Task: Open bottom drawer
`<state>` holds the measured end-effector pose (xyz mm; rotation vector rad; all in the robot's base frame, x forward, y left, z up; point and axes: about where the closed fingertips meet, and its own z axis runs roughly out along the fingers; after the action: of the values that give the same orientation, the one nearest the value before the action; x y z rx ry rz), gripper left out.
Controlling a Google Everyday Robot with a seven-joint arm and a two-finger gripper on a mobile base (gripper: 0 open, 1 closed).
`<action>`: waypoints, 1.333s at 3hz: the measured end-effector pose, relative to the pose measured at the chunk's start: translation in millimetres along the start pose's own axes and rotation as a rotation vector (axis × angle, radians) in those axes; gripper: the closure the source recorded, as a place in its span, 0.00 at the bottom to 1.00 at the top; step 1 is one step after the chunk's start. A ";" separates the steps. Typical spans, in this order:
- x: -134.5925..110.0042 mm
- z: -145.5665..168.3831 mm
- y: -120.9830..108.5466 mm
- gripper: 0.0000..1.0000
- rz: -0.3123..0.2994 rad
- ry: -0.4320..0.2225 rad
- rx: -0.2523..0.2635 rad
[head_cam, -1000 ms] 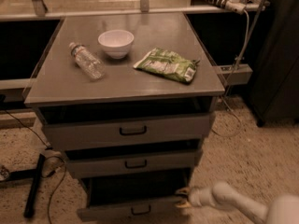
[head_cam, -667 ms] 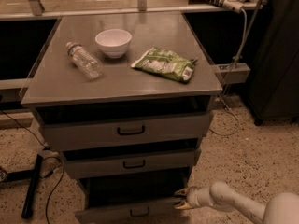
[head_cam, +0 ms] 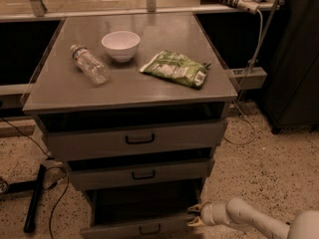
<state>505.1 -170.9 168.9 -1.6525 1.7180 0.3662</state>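
The bottom drawer (head_cam: pixel 134 227) is the lowest of three grey drawers in the cabinet, with a small black bar handle (head_cam: pixel 149 229) at its centre. It stands pulled out, with its dark inside showing. My gripper (head_cam: pixel 193 214) reaches in from the lower right on a white arm (head_cam: pixel 249 218). Its yellowish fingertips (head_cam: pixel 194 208) sit at the drawer's right front corner, close to or touching it.
The middle drawer (head_cam: pixel 142 174) and top drawer (head_cam: pixel 137 139) are slightly ajar above. On the cabinet top (head_cam: pixel 149 81) lie a plastic bottle (head_cam: pixel 90 64), a white bowl (head_cam: pixel 120 45) and a green snack bag (head_cam: pixel 177 68). A black bar and cables (head_cam: pixel 37 195) lie on the floor at left.
The camera view has hardly changed, so the cabinet sits in almost the same place. The gripper stays at the bottom drawer's right front corner.
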 end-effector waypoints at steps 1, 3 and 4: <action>2.1 -5.8 14.3 1.00 0.009 -0.002 0.005; 2.7 -12.7 31.4 1.00 0.020 -0.005 0.009; 2.4 -14.2 33.7 1.00 0.021 -0.005 0.009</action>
<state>469.0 -177.1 168.3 -1.6271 1.7319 0.3713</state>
